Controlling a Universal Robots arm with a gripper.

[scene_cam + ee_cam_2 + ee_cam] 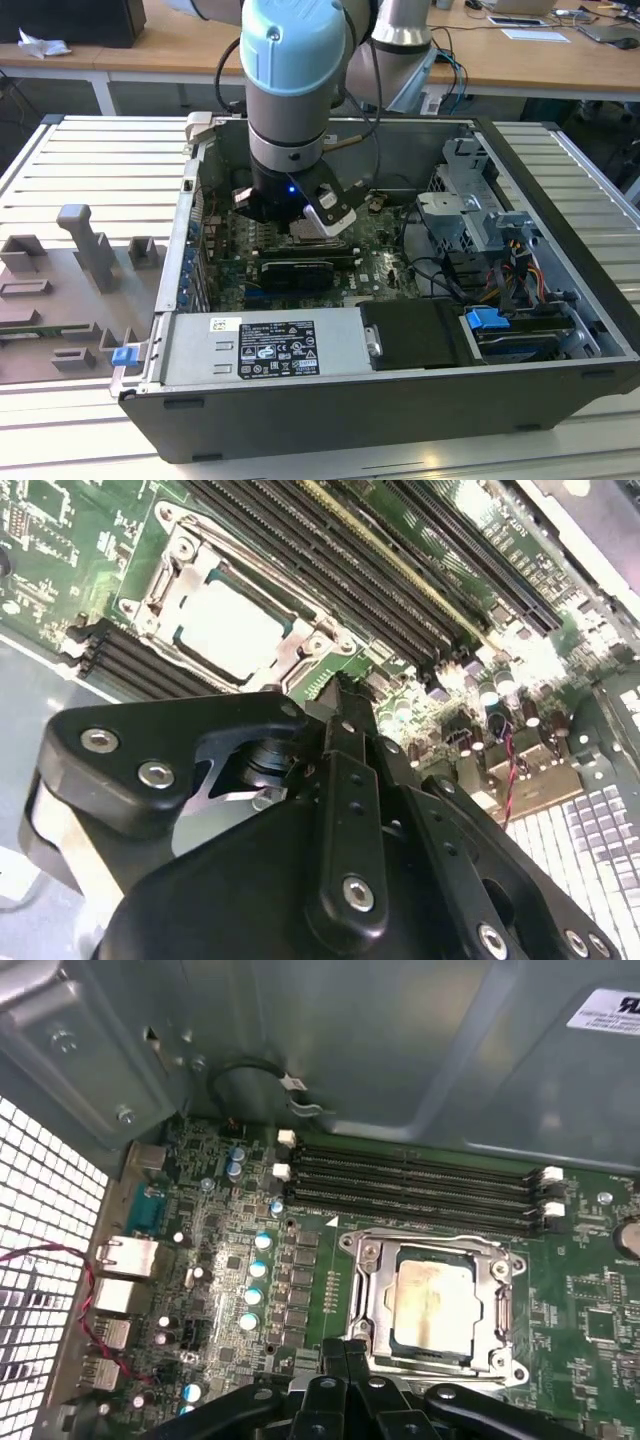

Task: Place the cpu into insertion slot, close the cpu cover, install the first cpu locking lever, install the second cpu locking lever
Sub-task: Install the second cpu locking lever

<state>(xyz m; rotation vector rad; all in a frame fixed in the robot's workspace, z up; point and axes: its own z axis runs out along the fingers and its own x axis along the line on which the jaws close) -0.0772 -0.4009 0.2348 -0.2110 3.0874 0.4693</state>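
The cpu [432, 1298] [222, 628], a pale beige-silver square, lies in the insertion slot [500, 1355] on the green board. The silver cpu cover [375, 1305] [165, 575] lies flat around it, and its window shows the chip's face. My gripper [345, 1345] [340, 695] hovers just beside the socket's edge, black fingers pressed together with nothing between them. In the exterior view the gripper [300, 215] is lowered into the open computer case and hides the socket. The locking levers lie down beside the cover.
Long black memory slots [420, 1185] [330, 570] run beside the socket. A black graphics card [300, 270] and the power supply [265, 345] lie nearer the case front. A drive cage [470, 215] stands at the exterior view's right, grey fixture blocks [80, 270] at its left.
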